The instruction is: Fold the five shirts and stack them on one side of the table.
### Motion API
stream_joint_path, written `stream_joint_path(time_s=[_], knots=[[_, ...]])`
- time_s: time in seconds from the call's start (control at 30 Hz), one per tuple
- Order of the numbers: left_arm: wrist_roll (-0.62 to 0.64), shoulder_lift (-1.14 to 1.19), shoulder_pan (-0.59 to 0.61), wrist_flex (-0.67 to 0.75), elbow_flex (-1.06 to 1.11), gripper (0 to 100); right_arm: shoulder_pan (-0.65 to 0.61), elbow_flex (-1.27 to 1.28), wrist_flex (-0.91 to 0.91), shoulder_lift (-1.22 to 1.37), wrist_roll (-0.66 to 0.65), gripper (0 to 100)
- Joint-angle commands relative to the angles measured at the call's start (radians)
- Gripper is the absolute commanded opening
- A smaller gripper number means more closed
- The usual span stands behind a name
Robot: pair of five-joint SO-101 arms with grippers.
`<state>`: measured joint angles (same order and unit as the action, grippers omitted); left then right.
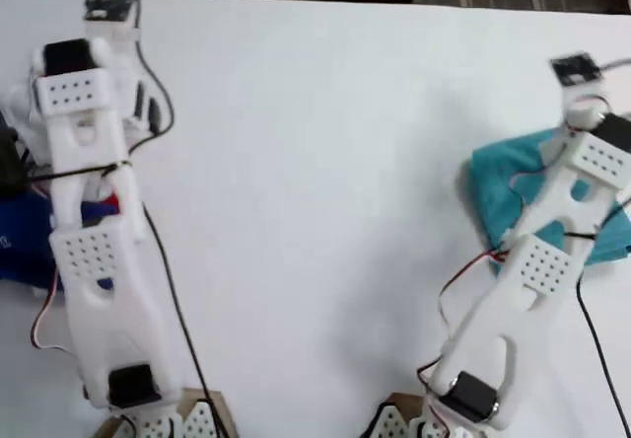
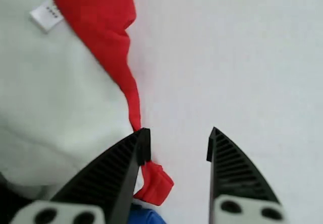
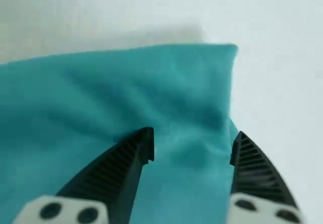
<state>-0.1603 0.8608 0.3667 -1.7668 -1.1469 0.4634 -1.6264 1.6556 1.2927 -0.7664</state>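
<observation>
A teal shirt (image 1: 498, 177) lies folded at the table's right side, under the right arm. My right gripper (image 3: 192, 146) hangs open just above the teal shirt (image 3: 126, 93), near its folded corner, with one finger on each side of a soft crease. At the left edge a blue shirt (image 1: 25, 236) and a bit of red shirt (image 1: 104, 206) show beneath the left arm. My left gripper (image 2: 177, 146) is open over bare table, beside a thin trailing end of the red shirt (image 2: 101, 17), which sticks out from under a white shirt (image 2: 50, 98).
The white table (image 1: 315, 162) stretches wide between the two arms. Cables run along both arms. A dark object (image 1: 10, 162) sits at the far left edge.
</observation>
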Motion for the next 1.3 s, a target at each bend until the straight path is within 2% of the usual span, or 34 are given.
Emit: stream_joint_path(time_s=[0.0,0.17,0.4,0.57,0.83,1.1,1.27], knots=[[-0.003,-0.012,0.054,-0.018,-0.027,21,-0.074,-0.041,0.027,-0.143,0.017,24.6],[-0.006,-0.003,0.101,-0.012,-0.028,21,-0.102,-0.04,0.039,-0.165,0.068,24.5],[-0.006,-0.002,0.101,-0.011,-0.027,21,-0.09,-0.041,0.042,-0.013,0.077,24.5],[-0.006,-0.009,0.106,-0.014,-0.027,21,-0.084,-0.041,-0.022,0.051,0.075,24.5],[-0.006,-0.003,0.133,-0.014,-0.027,21,0.002,-0.041,-0.185,0.07,0.074,24.5],[-0.006,-0.003,0.129,-0.014,-0.027,21,0.021,-0.046,-0.2,0.045,0.074,24.5],[-0.006,-0.003,0.132,-0.014,-0.027,21,0.074,-0.043,-0.231,-0.03,0.083,24.5]])
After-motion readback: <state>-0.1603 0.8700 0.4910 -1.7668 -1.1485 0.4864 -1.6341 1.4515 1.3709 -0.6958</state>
